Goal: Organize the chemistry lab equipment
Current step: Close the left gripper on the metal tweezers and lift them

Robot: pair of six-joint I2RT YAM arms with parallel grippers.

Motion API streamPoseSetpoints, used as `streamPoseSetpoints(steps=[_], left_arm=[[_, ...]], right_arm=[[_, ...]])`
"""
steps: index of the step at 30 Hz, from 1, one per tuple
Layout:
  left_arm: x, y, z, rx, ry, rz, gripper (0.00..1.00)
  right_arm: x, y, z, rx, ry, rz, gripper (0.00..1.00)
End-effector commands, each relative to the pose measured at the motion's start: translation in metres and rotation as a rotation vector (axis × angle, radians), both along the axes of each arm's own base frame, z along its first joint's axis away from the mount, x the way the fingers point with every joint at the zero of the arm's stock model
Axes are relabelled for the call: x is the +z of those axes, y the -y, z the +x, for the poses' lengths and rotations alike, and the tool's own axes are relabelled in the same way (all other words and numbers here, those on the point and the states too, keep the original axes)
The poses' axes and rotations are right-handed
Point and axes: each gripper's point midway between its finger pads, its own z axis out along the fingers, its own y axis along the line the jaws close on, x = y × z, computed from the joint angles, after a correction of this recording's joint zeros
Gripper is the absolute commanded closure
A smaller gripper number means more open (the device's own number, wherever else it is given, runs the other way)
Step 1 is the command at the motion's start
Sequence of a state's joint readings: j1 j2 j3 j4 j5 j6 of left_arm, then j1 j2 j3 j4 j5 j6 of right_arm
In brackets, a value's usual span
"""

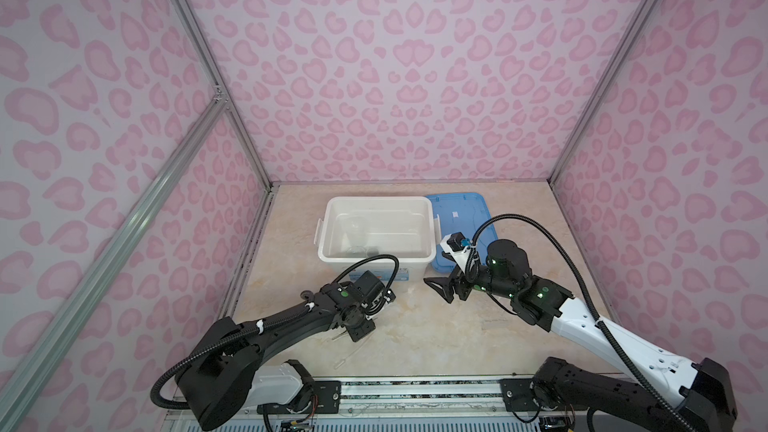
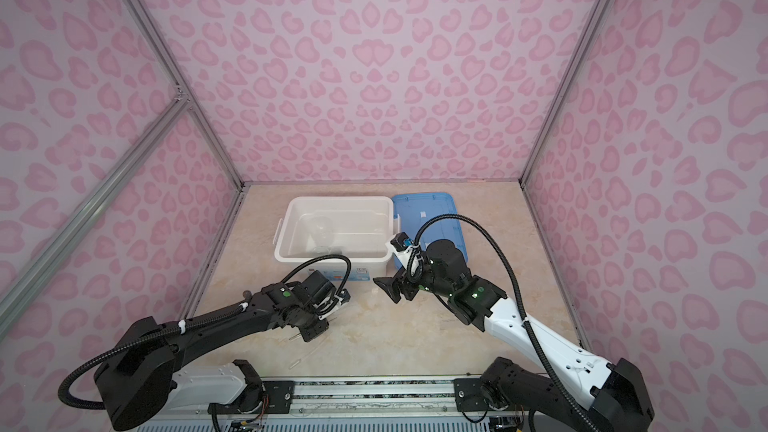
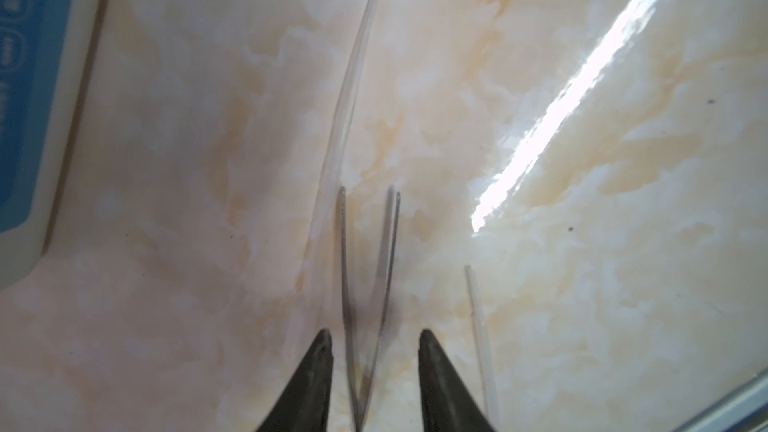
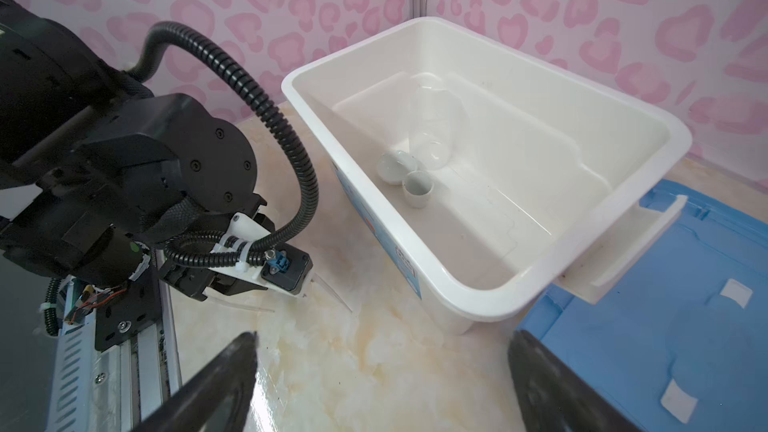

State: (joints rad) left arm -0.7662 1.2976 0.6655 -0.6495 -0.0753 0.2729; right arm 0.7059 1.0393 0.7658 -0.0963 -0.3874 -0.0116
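the clear beaker (image 4: 432, 126) and two small round dishes (image 4: 417, 193) already lie in the white bin (image 4: 478, 301). on the counter (image 3: 582, 284), the left tool (image 3: 374, 334) straddles the metal tweezers (image 3: 344, 263), jaws apart, not yet clamped; a clear dropper (image 3: 353, 76) lies beside them, unstowed. right tool (image 4: 382, 338) hangs apart, empty.

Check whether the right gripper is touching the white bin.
Apart. The right wrist view shows bare tabletop between the open right gripper and the near wall of the white bin.

White bin (image 4: 540, 66), blue lid (image 4: 665, 326) — beige marbled table (image 4: 353, 347) — pink heart-print walls (image 1: 395, 56); clear beaker (image 4: 432, 126), silvery tweezers (image 3: 344, 263)
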Motion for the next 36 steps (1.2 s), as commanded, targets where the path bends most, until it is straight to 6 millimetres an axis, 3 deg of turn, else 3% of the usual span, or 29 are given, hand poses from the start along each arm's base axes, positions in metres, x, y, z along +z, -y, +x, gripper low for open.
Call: streamPoseSetpoints(steps=[1,18,19,30,36], left_arm=[[-0.001,0.002,0.002,-0.014,0.003,0.000,0.62],[-0.021,0.001,-0.002,-0.022,-0.068,0.052,0.63],[-0.021,0.001,-0.003,-0.023,-0.076,0.053,0.68],[-0.019,0.002,-0.001,-0.016,-0.059,0.045,0.89],[-0.010,0.004,0.003,-0.009,-0.022,0.022,0.94]], right_arm=[[-0.001,0.002,0.006,-0.023,0.024,-0.013,0.05],[-0.005,0.000,0.009,-0.027,0.014,-0.032,0.05],[-0.005,0.000,0.009,-0.028,0.015,-0.031,0.05],[0.002,0.000,0.010,-0.032,0.029,-0.019,0.05],[0.004,-0.001,0.011,-0.032,0.030,-0.014,0.05]])
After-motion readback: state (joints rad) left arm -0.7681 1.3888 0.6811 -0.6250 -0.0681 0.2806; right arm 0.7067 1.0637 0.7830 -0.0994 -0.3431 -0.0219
